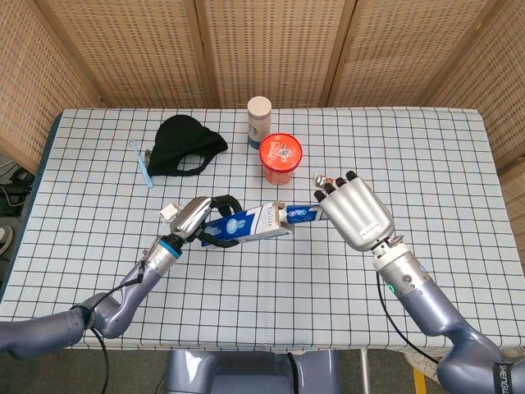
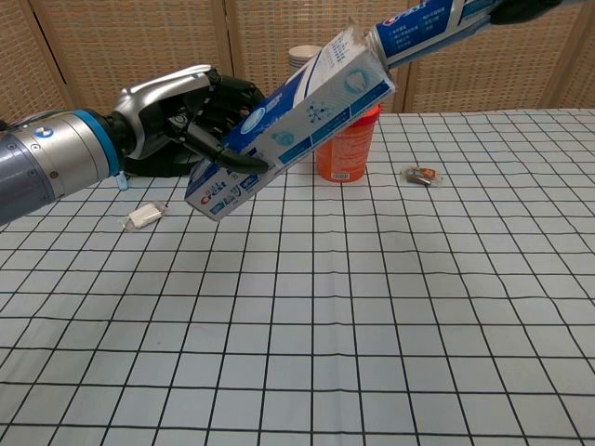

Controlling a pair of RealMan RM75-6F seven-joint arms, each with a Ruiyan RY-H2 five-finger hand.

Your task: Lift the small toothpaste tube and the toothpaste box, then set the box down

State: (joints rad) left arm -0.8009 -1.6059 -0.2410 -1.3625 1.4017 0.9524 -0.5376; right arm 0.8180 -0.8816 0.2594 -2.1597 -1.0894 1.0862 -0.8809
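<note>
My left hand (image 1: 197, 217) (image 2: 181, 113) grips the blue toothpaste box (image 1: 246, 224) (image 2: 293, 125) near its lower end and holds it above the table, tilted, open end up and to the right. My right hand (image 1: 354, 212) holds the small toothpaste tube (image 1: 300, 214) (image 2: 423, 19) by its tail, also in the air. The tube's cap end sits at the box's open flap end, and its tip looks to be just inside the opening. In the chest view only the dark fingertips (image 2: 521, 9) of the right hand show at the top edge.
An orange cup (image 1: 280, 159) (image 2: 346, 139) and a white bottle (image 1: 258, 121) stand behind the box. A black cloth (image 1: 186, 144), a blue toothbrush (image 1: 140, 161), a small white piece (image 2: 144, 216) and a wrapped sweet (image 2: 420, 174) lie on the checked tablecloth (image 1: 271, 271).
</note>
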